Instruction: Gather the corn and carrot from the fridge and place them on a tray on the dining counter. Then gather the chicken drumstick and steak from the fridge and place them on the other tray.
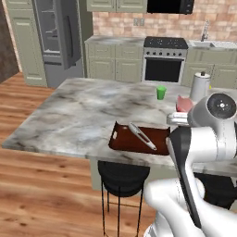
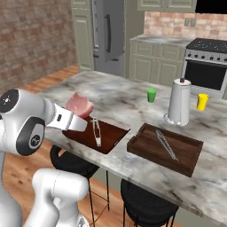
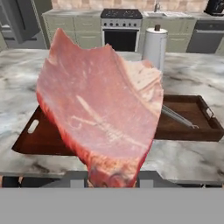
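A: Left base view first. What sits in the tray (image 1: pixel 139 139)?

B: Metal tongs (image 1: pixel 141 135), lying slantwise on its dark brown floor. The tray rests near the front edge of the marble dining counter (image 1: pixel 83 115). Past it stand a green cup (image 1: pixel 161 92) and a white paper towel roll (image 1: pixel 200 86). The steak (image 1: pixel 184 103) shows as a pink lump just behind the robot's wrist.

A: And the room?

B: Wooden floor, a steel fridge (image 1: pixel 58 39) at the back left, a stove (image 1: pixel 165 59) against the brick wall, a black stool (image 1: pixel 122 178) under the counter.

A: Right base view?

B: Two trays. The near tray (image 2: pixel 97 133) holds one pair of tongs (image 2: pixel 96 131); the far tray (image 2: pixel 166 148) holds another pair (image 2: pixel 166 144). The steak (image 2: pixel 80 105) hangs above the near tray's left end, clamped in the gripper (image 2: pixel 82 116). A yellow cup (image 2: pixel 202 101) stands beside the towel roll (image 2: pixel 179 102).

A: Hand view?

B: The steak (image 3: pixel 100 109) stands upright between the narrowly closed fingers at its lower end, over the seam between both trays; the right-hand tray (image 3: pixel 188 124) shows its tongs (image 3: pixel 177 117).
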